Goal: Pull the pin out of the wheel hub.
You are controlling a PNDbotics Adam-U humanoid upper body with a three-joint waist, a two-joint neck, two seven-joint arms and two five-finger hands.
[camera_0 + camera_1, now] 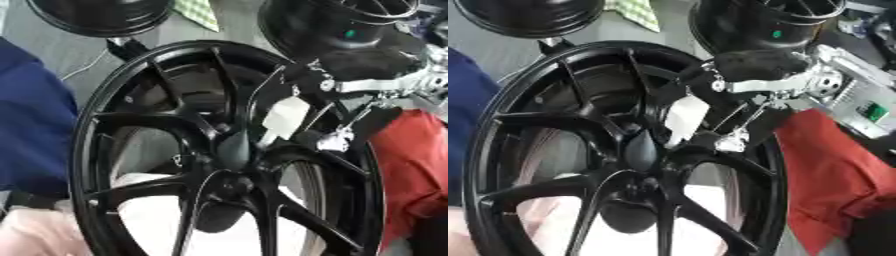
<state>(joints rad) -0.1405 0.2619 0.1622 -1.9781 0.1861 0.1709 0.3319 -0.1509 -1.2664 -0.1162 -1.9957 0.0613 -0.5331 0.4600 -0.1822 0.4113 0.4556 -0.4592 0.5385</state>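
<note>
A big black alloy wheel (80,150) fills both views, its spokes meeting at the hub (229,182). At the hub's centre stands a dark rounded piece (234,150); whether this is the pin is unclear. My right hand (761,65), black with silver brackets, reaches in from the upper right over the wheel's upper right rim. Below it hangs a white wedge-shaped piece (284,116), its narrow end pointing down beside the dark centre piece. I cannot tell whether the white piece belongs to the hand or is held by it. My left hand shows in neither view.
Two more black wheels (105,17) (754,22) lie beyond the big one. Red cloth (833,170) lies against its right side and blue cloth (31,125) against its left. A silver box with a green part (868,110) sits at the far right.
</note>
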